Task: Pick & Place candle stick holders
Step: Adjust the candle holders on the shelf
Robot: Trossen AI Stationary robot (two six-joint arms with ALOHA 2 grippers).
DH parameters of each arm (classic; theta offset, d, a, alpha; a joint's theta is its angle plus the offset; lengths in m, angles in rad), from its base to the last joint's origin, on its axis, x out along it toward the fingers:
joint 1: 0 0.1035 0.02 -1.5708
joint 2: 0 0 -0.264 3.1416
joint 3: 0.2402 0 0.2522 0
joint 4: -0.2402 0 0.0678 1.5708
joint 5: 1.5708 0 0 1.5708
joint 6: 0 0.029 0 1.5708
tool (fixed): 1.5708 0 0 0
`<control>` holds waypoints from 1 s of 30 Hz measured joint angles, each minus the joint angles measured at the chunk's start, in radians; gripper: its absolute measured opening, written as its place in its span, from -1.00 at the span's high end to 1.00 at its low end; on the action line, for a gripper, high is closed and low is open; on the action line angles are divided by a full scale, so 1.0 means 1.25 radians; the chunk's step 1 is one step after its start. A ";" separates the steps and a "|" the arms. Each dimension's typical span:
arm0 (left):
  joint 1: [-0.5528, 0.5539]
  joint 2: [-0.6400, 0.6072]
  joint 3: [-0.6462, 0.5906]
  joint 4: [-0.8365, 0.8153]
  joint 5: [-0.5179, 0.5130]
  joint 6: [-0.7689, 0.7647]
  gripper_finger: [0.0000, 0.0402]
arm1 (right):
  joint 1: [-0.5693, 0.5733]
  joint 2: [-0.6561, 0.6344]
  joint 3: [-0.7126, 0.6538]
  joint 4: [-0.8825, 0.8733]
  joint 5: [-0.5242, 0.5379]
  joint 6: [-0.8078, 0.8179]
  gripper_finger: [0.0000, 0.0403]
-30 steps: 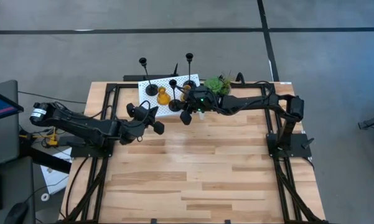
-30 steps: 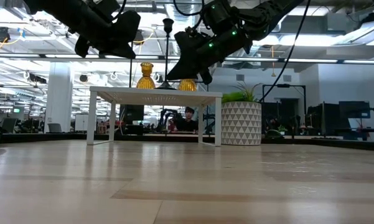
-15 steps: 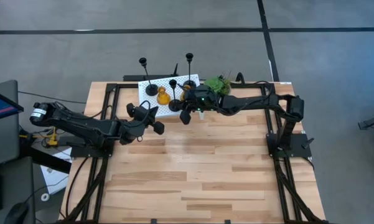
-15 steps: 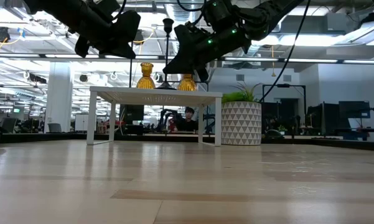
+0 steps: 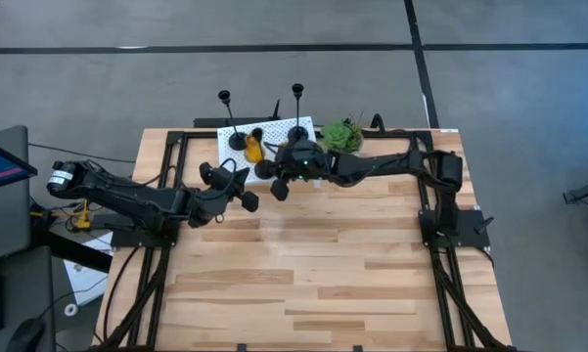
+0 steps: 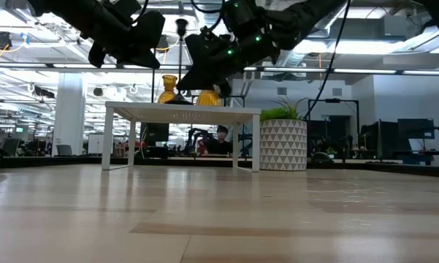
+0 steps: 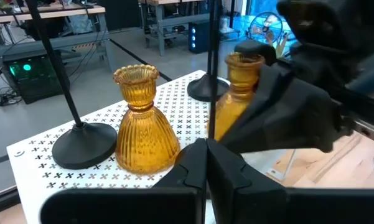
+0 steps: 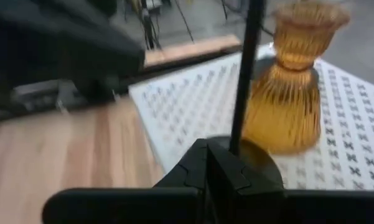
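Note:
A small white perforated stand at the table's far edge carries the candle stick holders. Two black ones stand on their round bases. Two amber cone-shaped ones stand between them. My right gripper is shut and pushes against a third black holder at the stand's near side. My left gripper hovers shut above the table just left of the stand, touching nothing. My right gripper presses against the black holder low on its stem, with nothing between the two fingers. The fingers come nearly level, slanting a little down, from the table's right and near side. The stem stands almost upright. Whether the base rests on the stand, I cannot tell.
A green potted plant in a patterned white pot stands on the table right of the stand. The two grippers are close together at the stand's near side. Bare wooden table stretches to the near edge.
My right gripper has gone toward the table's left edge along the stand's near side. The black holder has gone with it, staying almost upright, and its top now stands farther left, in front of the left amber holder.

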 joint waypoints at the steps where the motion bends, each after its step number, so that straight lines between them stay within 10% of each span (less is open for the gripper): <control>1: 0.000 0.000 0.000 0.000 0.000 0.000 0.97 | -0.001 -0.006 0.006 -0.025 0.004 -0.012 1.00; 30: 0.000 0.000 0.000 0.000 0.000 0.006 0.97 | -0.033 -0.054 0.031 -0.138 0.005 -0.040 1.00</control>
